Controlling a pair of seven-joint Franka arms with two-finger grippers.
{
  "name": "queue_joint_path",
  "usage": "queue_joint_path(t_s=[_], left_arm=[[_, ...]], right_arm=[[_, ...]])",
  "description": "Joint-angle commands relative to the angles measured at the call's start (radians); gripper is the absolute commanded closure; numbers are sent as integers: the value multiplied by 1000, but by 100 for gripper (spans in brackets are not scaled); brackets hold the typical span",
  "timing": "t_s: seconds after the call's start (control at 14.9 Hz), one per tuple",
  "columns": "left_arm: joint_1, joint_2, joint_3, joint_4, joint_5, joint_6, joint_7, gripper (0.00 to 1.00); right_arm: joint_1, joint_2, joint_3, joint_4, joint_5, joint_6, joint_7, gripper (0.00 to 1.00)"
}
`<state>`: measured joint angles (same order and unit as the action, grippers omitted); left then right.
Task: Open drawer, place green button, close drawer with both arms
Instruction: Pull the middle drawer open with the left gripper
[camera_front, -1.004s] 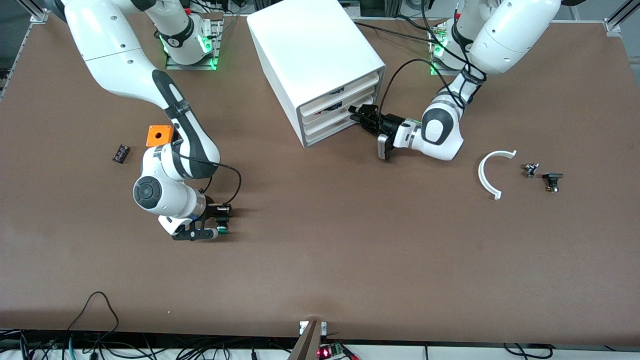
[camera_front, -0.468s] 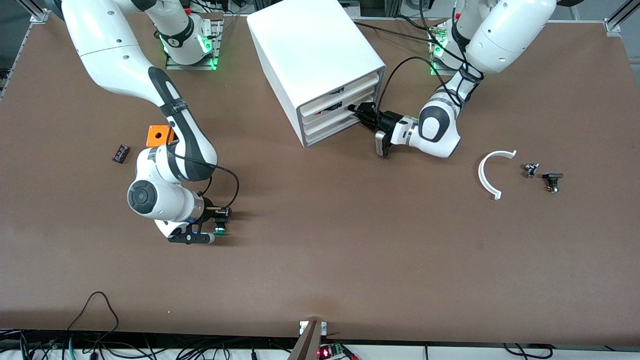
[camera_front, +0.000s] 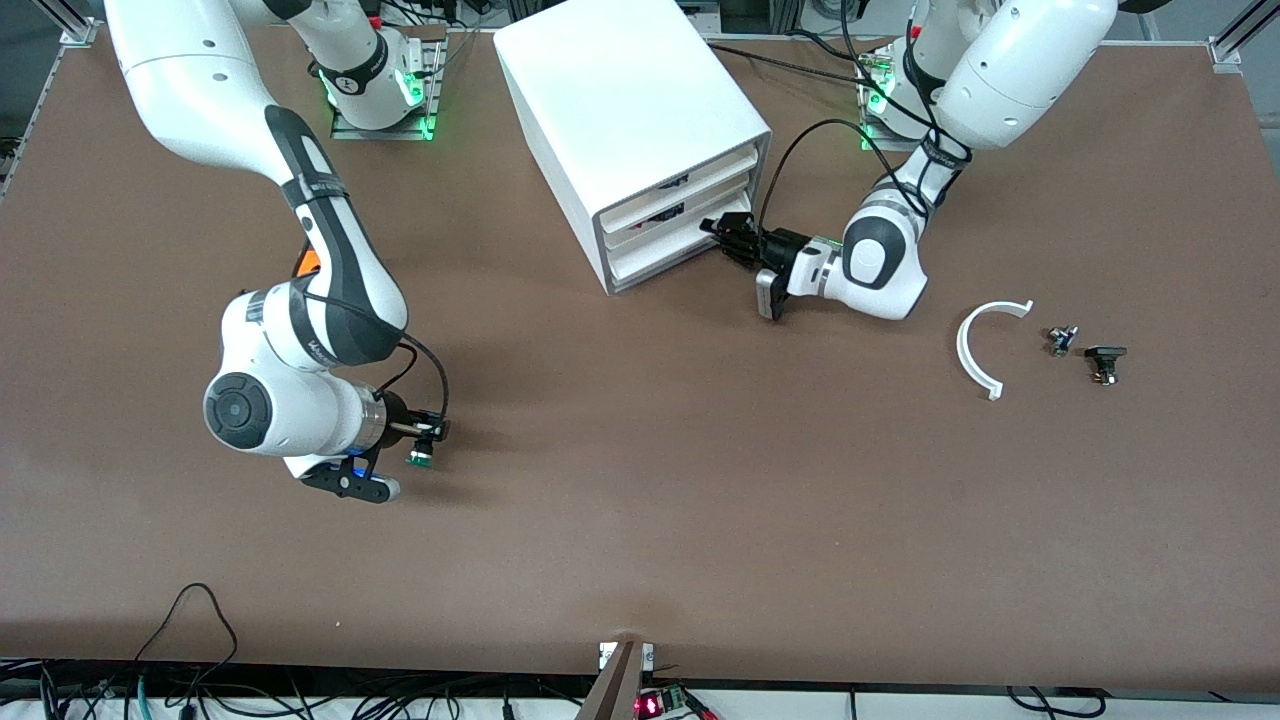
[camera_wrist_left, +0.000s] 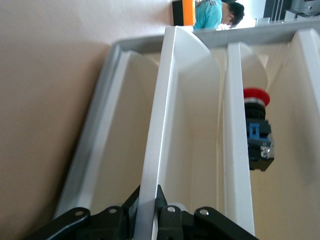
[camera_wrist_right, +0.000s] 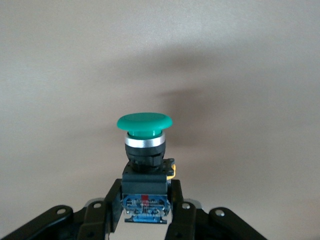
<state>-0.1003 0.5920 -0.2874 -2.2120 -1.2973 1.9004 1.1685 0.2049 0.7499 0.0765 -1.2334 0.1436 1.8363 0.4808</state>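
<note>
No writing can be read on any part; the button (camera_wrist_right: 144, 150), with a smooth domed green cap, a silver collar and a black boxy body, is clamped by its body between the fingers (camera_wrist_right: 175, 210) of the right gripper (camera_front: 425, 440), held over bare brown table. The left gripper (camera_front: 728, 232) is pinched on the thin front lip of the drawer (camera_front: 668, 253), a glossy white plastic tray at the foot of the boxy cabinet (camera_front: 620, 110); a red-capped button (camera_wrist_left: 257, 131) is seen in a tray just beside that gripper.
</note>
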Motion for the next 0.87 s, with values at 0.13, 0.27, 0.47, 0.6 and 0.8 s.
queue_joint_path(t_s=[0.13, 0.27, 0.47, 0.6, 0.8], left_arm=[[49, 26, 39, 141, 163, 3, -138, 100], [89, 60, 39, 185, 187, -21, -151, 100], [128, 118, 40, 267, 230, -63, -162, 100], [129, 118, 45, 282, 250, -63, -185, 100], [146, 112, 56, 299, 279, -64, -184, 0]], right_arm=[[54, 3, -9, 170, -30, -184, 224, 100], [70, 0, -6, 218, -44, -236, 287, 100], [96, -23, -3, 278, -44, -281, 356, 100], [128, -38, -1, 305, -44, -289, 447, 100], [178, -50, 3, 330, -41, -289, 571, 100]])
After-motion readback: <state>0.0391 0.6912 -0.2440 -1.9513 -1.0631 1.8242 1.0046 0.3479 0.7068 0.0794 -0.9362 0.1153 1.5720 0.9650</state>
